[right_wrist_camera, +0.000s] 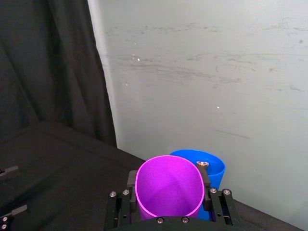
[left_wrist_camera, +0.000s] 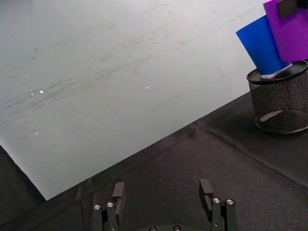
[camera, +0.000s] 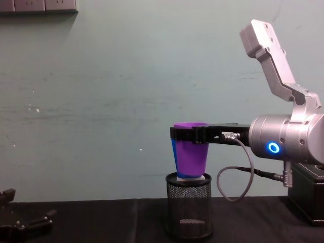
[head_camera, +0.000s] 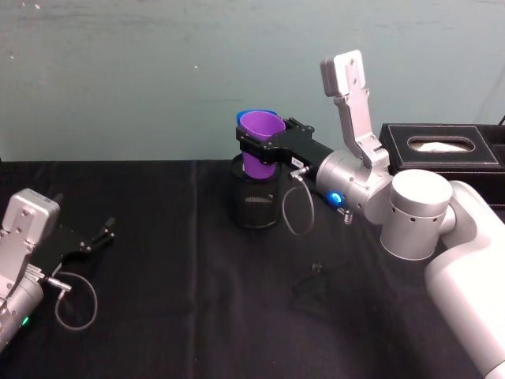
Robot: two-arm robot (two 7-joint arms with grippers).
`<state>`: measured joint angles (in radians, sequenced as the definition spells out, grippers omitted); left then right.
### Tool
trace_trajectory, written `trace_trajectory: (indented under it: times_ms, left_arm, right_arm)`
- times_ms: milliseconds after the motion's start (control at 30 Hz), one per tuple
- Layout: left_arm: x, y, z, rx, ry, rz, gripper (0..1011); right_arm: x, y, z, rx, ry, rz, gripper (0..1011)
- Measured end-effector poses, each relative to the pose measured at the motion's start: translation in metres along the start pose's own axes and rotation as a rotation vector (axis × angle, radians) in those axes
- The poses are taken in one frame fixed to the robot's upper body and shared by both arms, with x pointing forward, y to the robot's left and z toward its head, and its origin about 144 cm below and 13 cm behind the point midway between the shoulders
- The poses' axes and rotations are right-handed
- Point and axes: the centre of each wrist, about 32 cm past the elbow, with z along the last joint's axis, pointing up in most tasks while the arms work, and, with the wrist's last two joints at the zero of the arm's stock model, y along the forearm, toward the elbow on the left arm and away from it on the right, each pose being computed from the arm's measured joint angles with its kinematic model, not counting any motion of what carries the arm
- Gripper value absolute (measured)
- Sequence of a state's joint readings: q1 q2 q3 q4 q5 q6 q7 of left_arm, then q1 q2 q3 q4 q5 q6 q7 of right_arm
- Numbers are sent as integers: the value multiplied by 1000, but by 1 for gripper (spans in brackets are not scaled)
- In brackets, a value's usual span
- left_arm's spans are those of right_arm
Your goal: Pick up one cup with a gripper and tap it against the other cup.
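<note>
My right gripper (head_camera: 264,146) is shut on the purple cup (head_camera: 260,130), gripping it near the rim and holding it in the air just above the black wire-mesh holder (head_camera: 254,201). The blue cup (head_camera: 251,114) stands upright on top of that holder, right behind the purple cup. In the left wrist view the blue cup (left_wrist_camera: 262,45) and purple cup (left_wrist_camera: 291,33) sit side by side with no gap showing; whether they touch I cannot tell. The chest view shows the purple cup (camera: 192,159) hiding most of the blue cup (camera: 173,152). My left gripper (head_camera: 101,234) rests open at the near left.
A black tissue box (head_camera: 442,146) sits at the back right, behind my right arm. A pale wall rises just behind the holder. Black cloth covers the table, and a loose grey cable loops by my left arm.
</note>
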<state>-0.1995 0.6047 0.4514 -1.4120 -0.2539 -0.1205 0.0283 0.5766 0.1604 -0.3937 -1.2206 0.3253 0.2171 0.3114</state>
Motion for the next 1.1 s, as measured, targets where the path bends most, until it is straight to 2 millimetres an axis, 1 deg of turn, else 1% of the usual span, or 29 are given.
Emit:
trace_trajectory:
  times_ms: [1100]
  left_arm:
    - [0, 0, 0, 0, 0, 0, 1000]
  right_arm:
    - [0, 0, 0, 0, 0, 0, 737]
